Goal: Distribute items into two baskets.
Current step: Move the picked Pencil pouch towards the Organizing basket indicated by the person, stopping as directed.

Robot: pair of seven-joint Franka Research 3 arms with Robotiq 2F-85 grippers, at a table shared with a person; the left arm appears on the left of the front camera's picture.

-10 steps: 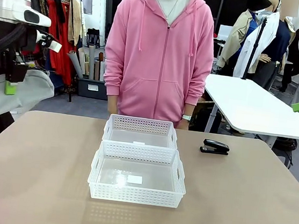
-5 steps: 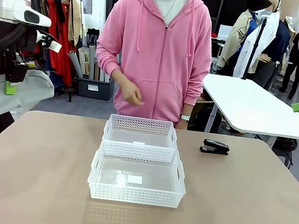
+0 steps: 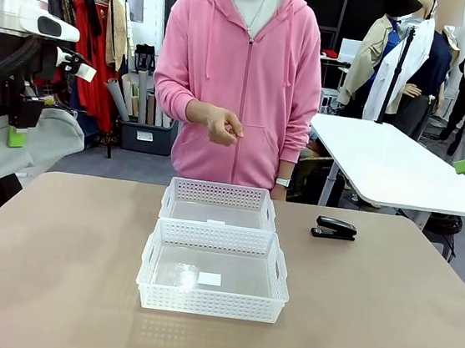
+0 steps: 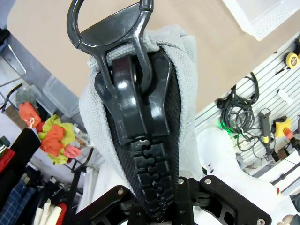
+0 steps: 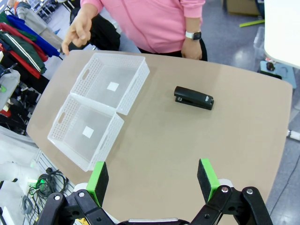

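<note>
In the left wrist view my left gripper (image 4: 143,98) is shut on the black zipper of the grey fabric pouch (image 4: 185,70). From the front, that gripper (image 3: 16,120) hangs at the far left, off the table, with the pouch (image 3: 46,149) below it. The black stapler (image 3: 334,228) lies on the table right of the baskets. The smaller basket (image 3: 220,194) stands behind the larger basket (image 3: 210,304), touching it. My right gripper (image 5: 152,180) is open, high over the table, looking down on the stapler (image 5: 193,97) and on the smaller (image 5: 140,70) and larger (image 5: 61,117) baskets.
A person in a pink hoodie stands at the far edge with one hand (image 3: 221,126) raised at chest height over the baskets. The tan table (image 3: 53,271) has bare room on both sides. A white table (image 3: 385,166) stands behind, to the right.
The person's hand has come up from the side to chest height, a finger extended. Neither arm, the stapler nor the baskets have moved.
</note>
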